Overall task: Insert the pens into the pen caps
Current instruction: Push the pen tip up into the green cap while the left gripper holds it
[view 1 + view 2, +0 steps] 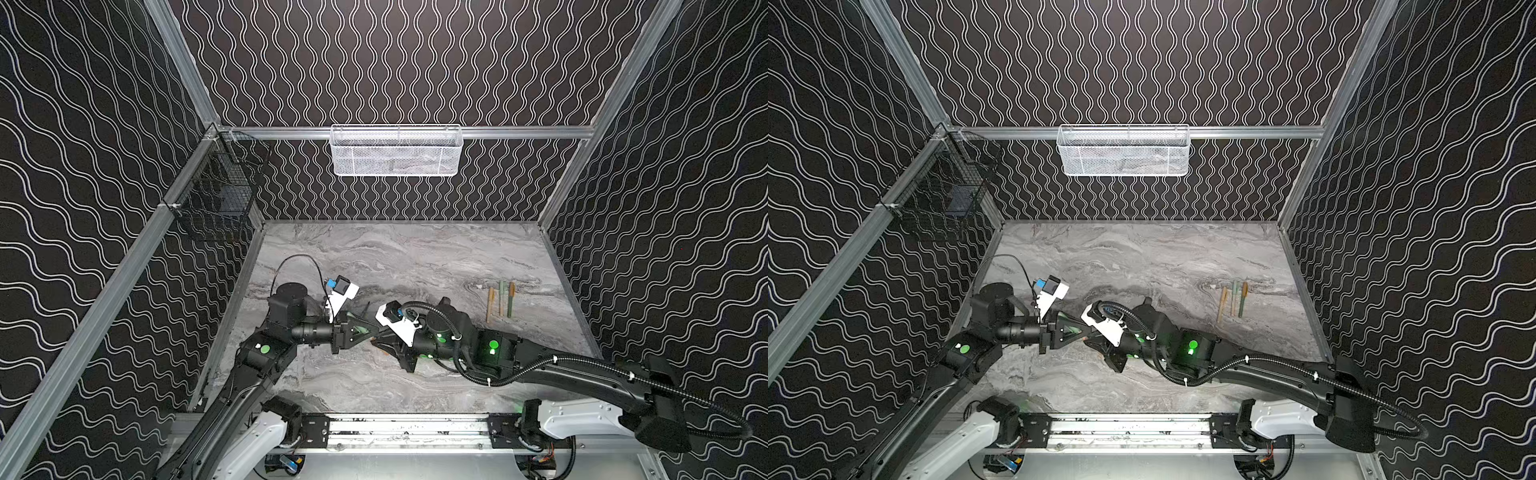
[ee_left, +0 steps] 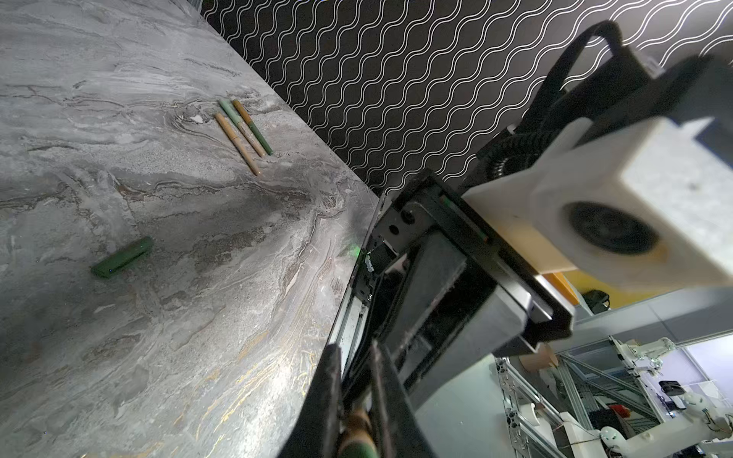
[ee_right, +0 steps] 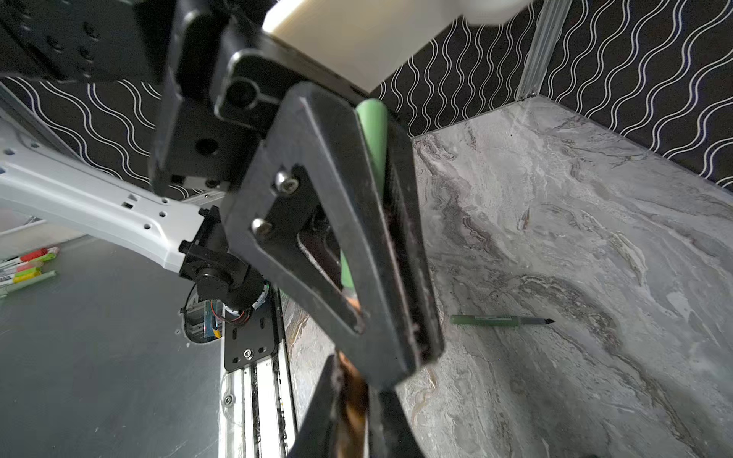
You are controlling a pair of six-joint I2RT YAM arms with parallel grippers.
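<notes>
My left gripper [image 1: 375, 332] [image 2: 354, 351] is shut on a pen with a green barrel [image 3: 373, 135], and a tan band of it shows between the fingers [image 2: 357, 426]. My right gripper [image 1: 377, 343] [image 3: 354, 380] meets it tip to tip over the table's middle. It is shut on an orange pen cap [image 3: 353, 400] that sits at the held pen's end. How far the pen is in the cap is hidden. A green pen [image 3: 499, 320] with a bare dark tip lies on the table. A green pen cap [image 2: 122, 257] lies loose on the table.
Three capped pens [image 1: 500, 301] [image 2: 244, 133] lie side by side at the right of the marble table [image 1: 415, 257]. A white mesh basket [image 1: 395, 151] hangs on the back wall and a black wire basket [image 1: 216, 199] on the left wall.
</notes>
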